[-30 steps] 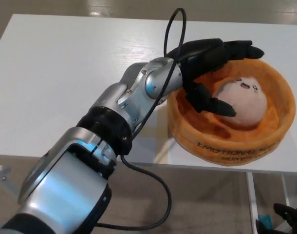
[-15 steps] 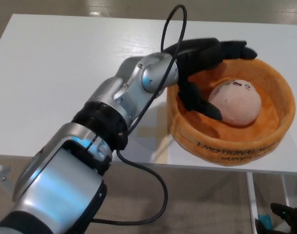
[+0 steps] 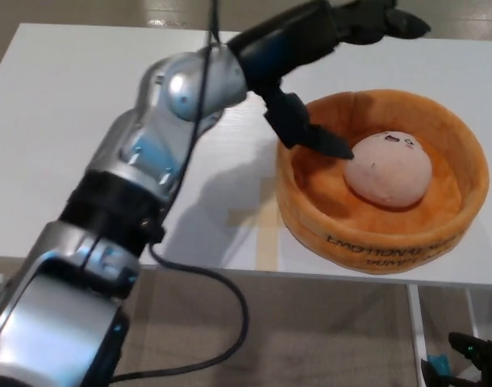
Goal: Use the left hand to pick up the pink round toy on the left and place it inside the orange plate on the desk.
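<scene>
The pink round toy [image 3: 389,168] with a small face lies inside the orange plush plate [image 3: 310,211] on the right of the white desk. My left hand [image 3: 331,48] hovers above the plate's far left rim, lifted clear of the toy and open. Its thumb [image 3: 304,127] points down toward the plate's left wall, and the other fingers [image 3: 389,18] stretch out over the plate's far edge. At the bottom right corner, below the desk, only the tips of my right hand [image 3: 470,364] show.
The white desk [image 3: 85,137] stretches bare to the left and behind the plate. A black cable [image 3: 199,290] loops from my left arm down past the desk's front edge. A desk leg [image 3: 418,330] and floor show below.
My left hand has let go of the toy and risen up and back, away from the plate. The toy stays in the plate, rolled slightly so its face points up.
</scene>
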